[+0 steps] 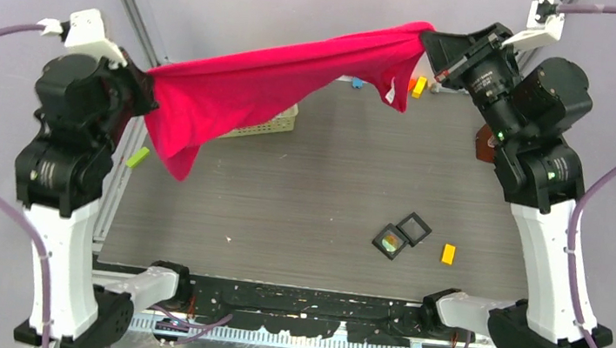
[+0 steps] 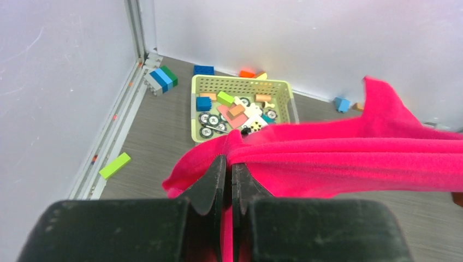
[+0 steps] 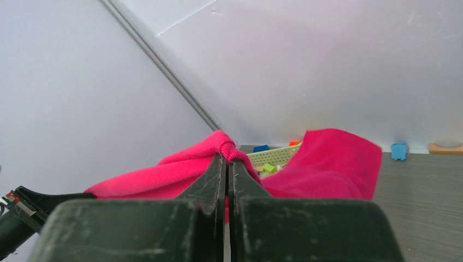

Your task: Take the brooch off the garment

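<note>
table (image 1: 303, 182) | basket (image 1: 280, 123) | two black trays (image 1: 413, 229) | orange block (image 1: 448, 254) | green block (image 1: 137, 156)

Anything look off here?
The garment hangs above the table, stretched between left gripper and right gripper, both shut on it. The brooch appears to sit in a black tray, not on the cloth.

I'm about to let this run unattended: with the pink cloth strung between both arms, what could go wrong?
1. The left gripper and right gripper each pinch only a small fold of the taut garment; an end may slip.
2. Its hanging fold droops near the basket and could snag it when lowered.
</note>
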### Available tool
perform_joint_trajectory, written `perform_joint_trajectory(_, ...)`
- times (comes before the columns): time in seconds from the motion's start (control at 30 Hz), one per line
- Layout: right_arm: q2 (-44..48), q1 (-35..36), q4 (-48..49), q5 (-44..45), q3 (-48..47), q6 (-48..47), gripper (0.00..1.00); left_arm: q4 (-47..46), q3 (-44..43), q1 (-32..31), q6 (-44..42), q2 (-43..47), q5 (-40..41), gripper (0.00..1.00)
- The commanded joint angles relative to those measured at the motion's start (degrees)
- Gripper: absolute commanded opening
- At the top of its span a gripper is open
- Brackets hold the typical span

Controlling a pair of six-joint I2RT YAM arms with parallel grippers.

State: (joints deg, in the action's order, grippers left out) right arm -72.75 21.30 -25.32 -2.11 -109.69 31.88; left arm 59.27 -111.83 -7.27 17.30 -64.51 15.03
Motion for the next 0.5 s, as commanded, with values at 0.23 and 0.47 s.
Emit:
perform_joint_trajectory(0.23, 2.9, -1.6, -1.4, 1.8, -0.7, 1.0, 0.0, 4.3, 3.7, 1.1, -2.4, 1.1, -5.5, 0.0)
perform_joint_trajectory(0.47, -4.9, -1.6, -3.6, 3.9, -7.3, 1.9, 0.0, 5.7, -3.7, 1.1, -5.2, -9.4, 0.1, 0.0)
